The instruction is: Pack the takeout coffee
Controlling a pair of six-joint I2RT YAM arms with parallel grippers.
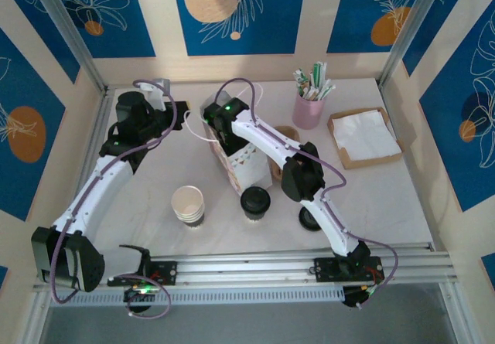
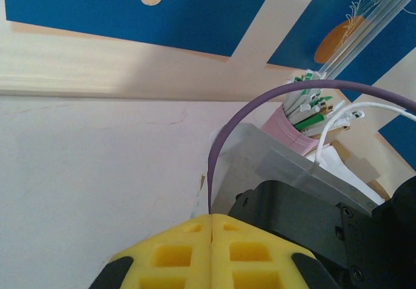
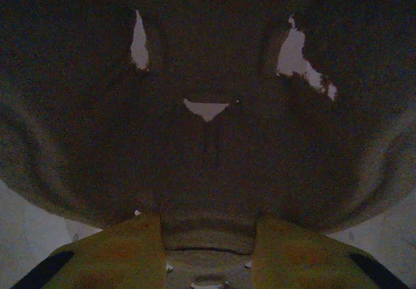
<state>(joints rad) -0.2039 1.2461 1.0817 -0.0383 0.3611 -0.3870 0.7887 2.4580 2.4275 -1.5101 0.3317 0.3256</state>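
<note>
Right gripper sits with fingers apart in a white paper bag; left gripper is pressed together. We see the takeout coffee nearer the bases than both, beside the bag on the table.

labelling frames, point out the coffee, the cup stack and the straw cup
coffee (image 1: pixel 255 200), top view, middle of its black lid
cup stack (image 1: pixel 188 200), top view, inside the top cup
straw cup (image 1: pixel 307 113), top view, its pink wall

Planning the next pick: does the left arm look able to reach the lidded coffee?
Probably yes: the takeout coffee stands uncovered in front of the bag, apart from the cup stack; the left gripper, shut, would have to open.
</note>
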